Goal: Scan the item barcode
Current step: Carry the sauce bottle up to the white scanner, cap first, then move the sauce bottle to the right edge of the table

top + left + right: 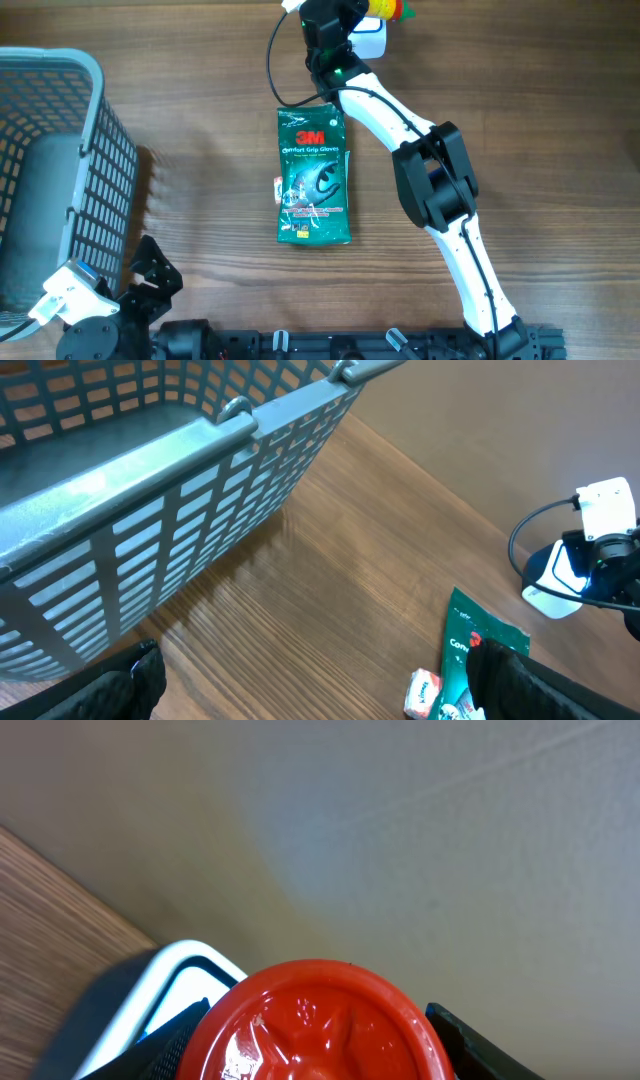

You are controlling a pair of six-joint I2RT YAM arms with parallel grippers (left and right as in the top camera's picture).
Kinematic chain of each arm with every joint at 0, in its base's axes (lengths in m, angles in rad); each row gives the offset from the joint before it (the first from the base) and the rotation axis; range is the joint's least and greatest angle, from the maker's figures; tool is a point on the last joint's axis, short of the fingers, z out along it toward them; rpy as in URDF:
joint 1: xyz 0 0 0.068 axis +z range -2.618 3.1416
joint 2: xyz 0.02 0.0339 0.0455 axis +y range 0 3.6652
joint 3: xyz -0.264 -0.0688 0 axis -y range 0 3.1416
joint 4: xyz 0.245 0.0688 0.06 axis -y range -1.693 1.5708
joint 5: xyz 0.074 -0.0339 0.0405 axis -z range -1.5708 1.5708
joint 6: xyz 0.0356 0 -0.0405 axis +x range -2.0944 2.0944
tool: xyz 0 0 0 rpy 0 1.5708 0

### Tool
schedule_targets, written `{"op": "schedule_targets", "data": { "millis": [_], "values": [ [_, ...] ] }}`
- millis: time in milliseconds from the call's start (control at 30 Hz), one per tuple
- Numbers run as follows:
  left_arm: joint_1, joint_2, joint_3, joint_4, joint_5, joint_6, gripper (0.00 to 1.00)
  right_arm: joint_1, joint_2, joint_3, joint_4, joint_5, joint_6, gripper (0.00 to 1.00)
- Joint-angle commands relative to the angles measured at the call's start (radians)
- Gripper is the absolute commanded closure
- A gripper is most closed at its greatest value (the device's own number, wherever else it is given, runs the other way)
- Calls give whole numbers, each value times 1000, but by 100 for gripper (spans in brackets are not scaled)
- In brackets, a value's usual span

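Observation:
The item has a yellow body and a red end and shows at the top edge of the overhead view, with my right gripper shut on it. In the right wrist view its glossy red round end fills the space between the two black fingers. Just under it sits the white barcode scanner, whose white rim shows at lower left. No barcode is visible. My left gripper rests at the near left, open and holding nothing.
A green 3M gloves pack lies flat mid-table, a small red-and-white packet at its left edge. A grey mesh basket fills the left side. A black cable loops by the scanner.

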Motion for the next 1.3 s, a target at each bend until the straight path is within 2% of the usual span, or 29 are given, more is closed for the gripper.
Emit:
{"op": "schedule_targets", "data": {
  "millis": [0, 100, 200, 333, 400, 533, 733, 833, 933, 967, 1033, 1133, 1267],
  "values": [
    [6, -6, 0, 2, -6, 8, 0, -3, -12, 31, 25, 69, -90, 49],
    [6, -6, 0, 2, -6, 8, 0, -27, -50, 31, -46, 93, 19, 52],
    [6, -6, 0, 2, -6, 8, 0, -100, -119, 31, -233, 91, 163, 51],
    [6, -6, 0, 2, -6, 8, 0, -265, -159, 31, -394, 134, 260, 54],
    [6, -6, 0, 2, -6, 8, 0, -408, -160, 29, -538, 147, 365, 54],
    [6, -6, 0, 2, -6, 8, 0, -591, -159, 28, -745, 71, 539, 56],
    [6, -6, 0, 2, -6, 8, 0, -841, -157, 28, -858, -65, 645, 56],
    [6, -6, 0, 2, -6, 8, 0, -946, -145, 28, -887, -163, 734, 49],
    [6, -6, 0, 2, -6, 8, 0, -995, -146, 28, -912, -278, 845, 29],
    [6, -6, 0, 2, -6, 8, 0, -1000, -146, 28, -916, -288, 872, 14],
    [6, -6, 0, 2, -6, 8, 0, -1001, -150, 28, -917, -288, 940, 0],
    [6, -6, 0, 2, -6, 8, 0, -994, -178, 31, -929, -320, 1007, 0],
    [6, -6, 0, 2, -6, 8, 0, -969, -315, 31, -960, -522, 1136, 0]
  ]
}}
